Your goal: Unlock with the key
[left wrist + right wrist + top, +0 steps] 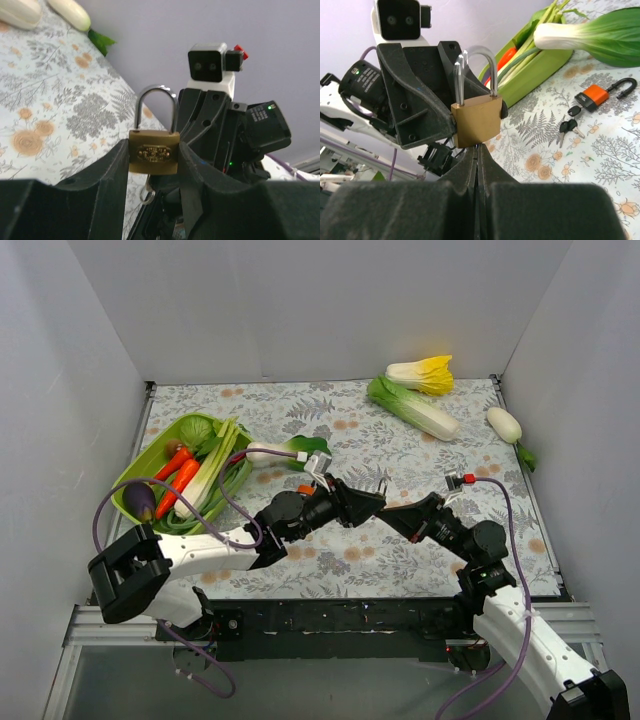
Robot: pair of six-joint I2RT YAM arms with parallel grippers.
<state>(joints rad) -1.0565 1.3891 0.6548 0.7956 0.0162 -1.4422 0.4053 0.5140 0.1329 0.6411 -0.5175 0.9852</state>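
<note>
A brass padlock (154, 152) with a steel shackle (156, 95) is clamped by its sides between my left gripper's (153, 156) fingers (112, 170); the gripper is shut on it and holds it above the table. It also shows in the right wrist view (476, 122). My right gripper (479, 149) is pinched shut right under the padlock's bottom, on the key, whose blade is hidden. A silver key ring (146, 192) hangs below the lock. In the top view the two grippers, left (370, 502) and right (390, 513), meet tip to tip at mid-table.
An orange padlock (596, 95) and spare black-headed keys (569, 127) lie on the floral cloth near a bok choy (600, 32). A green basket (128, 480) of vegetables is at left. Cabbages (415, 405) and a white radish (505, 425) lie at the back right.
</note>
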